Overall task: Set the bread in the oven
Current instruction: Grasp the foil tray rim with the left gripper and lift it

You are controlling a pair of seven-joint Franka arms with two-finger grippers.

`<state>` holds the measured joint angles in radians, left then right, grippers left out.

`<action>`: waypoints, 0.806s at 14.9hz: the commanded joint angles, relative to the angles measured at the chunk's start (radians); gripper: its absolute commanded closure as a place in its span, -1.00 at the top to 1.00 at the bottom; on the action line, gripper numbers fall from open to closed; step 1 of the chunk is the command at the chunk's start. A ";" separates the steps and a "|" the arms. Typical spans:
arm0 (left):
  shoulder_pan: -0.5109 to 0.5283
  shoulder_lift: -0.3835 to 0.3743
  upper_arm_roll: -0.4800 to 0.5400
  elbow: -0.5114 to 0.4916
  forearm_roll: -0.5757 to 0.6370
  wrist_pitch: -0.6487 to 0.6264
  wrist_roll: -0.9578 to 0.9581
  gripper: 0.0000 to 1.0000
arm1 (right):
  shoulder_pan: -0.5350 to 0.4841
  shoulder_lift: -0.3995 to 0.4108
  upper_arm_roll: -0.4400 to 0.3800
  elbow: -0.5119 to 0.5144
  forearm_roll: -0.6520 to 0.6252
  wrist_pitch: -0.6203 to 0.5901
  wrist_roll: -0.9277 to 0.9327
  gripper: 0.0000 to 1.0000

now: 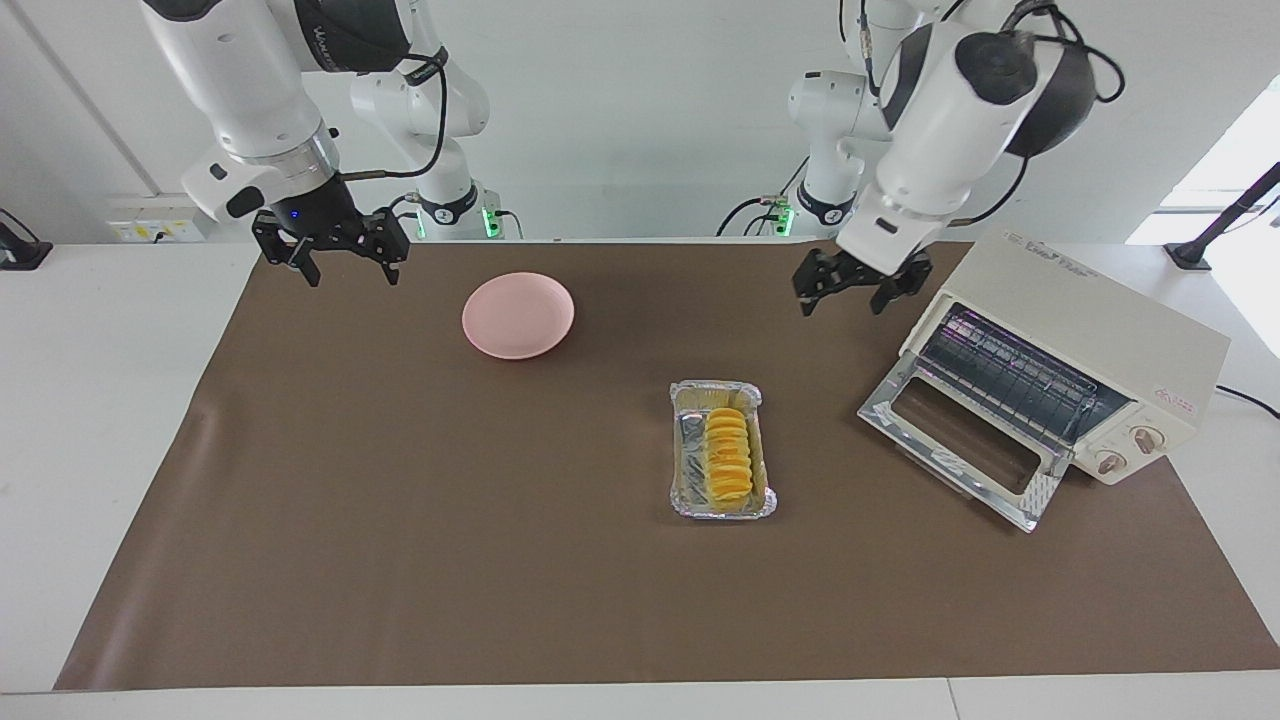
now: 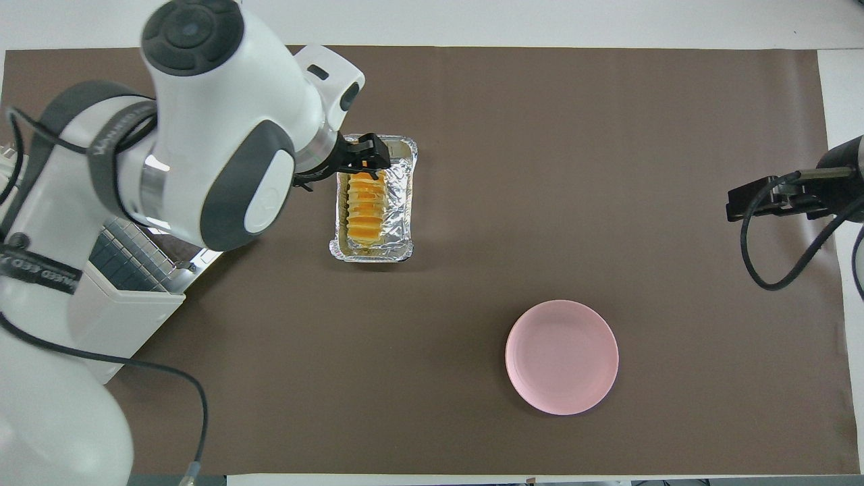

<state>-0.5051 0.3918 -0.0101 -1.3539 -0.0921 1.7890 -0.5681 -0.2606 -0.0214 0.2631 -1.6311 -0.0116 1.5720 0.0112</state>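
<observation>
The bread (image 1: 728, 455), a ridged golden loaf, lies in a silver foil tray (image 1: 686, 470) on the brown mat; it also shows in the overhead view (image 2: 366, 209). The cream oven (image 1: 1090, 340) stands toward the left arm's end, its glass door (image 1: 960, 440) dropped open and its rack showing. My left gripper (image 1: 842, 290) is open and empty, up in the air between oven and tray. In the overhead view the left gripper (image 2: 361, 156) covers the tray's end without touching it. My right gripper (image 1: 330, 250) is open and empty, raised over the mat's edge at the right arm's end.
A round pink plate (image 1: 518, 315) lies empty on the mat, nearer to the robots than the tray; it also shows in the overhead view (image 2: 561, 356). The left arm hides most of the oven (image 2: 128, 304) in the overhead view.
</observation>
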 commanded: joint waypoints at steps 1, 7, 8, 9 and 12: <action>-0.041 0.042 0.016 -0.035 -0.003 0.137 -0.016 1.00 | -0.035 -0.006 0.013 -0.012 -0.011 0.017 -0.033 1.00; -0.128 0.150 0.021 -0.126 0.034 0.217 -0.033 1.00 | 0.025 -0.006 -0.049 -0.013 -0.008 0.013 -0.033 1.00; -0.133 0.148 0.021 -0.149 0.034 0.221 -0.044 1.00 | 0.120 -0.006 -0.153 -0.013 -0.008 0.011 -0.033 1.00; -0.133 0.148 0.021 -0.154 0.034 0.225 -0.052 1.00 | 0.180 -0.006 -0.224 -0.013 -0.007 0.008 -0.034 1.00; -0.136 0.144 0.019 -0.214 0.032 0.291 -0.065 0.93 | 0.236 -0.005 -0.311 -0.015 0.004 0.006 -0.036 1.00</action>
<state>-0.6241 0.5640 -0.0056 -1.4933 -0.0793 2.0169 -0.6088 -0.0464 -0.0195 -0.0048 -1.6315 -0.0116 1.5737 -0.0058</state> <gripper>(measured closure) 0.026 0.000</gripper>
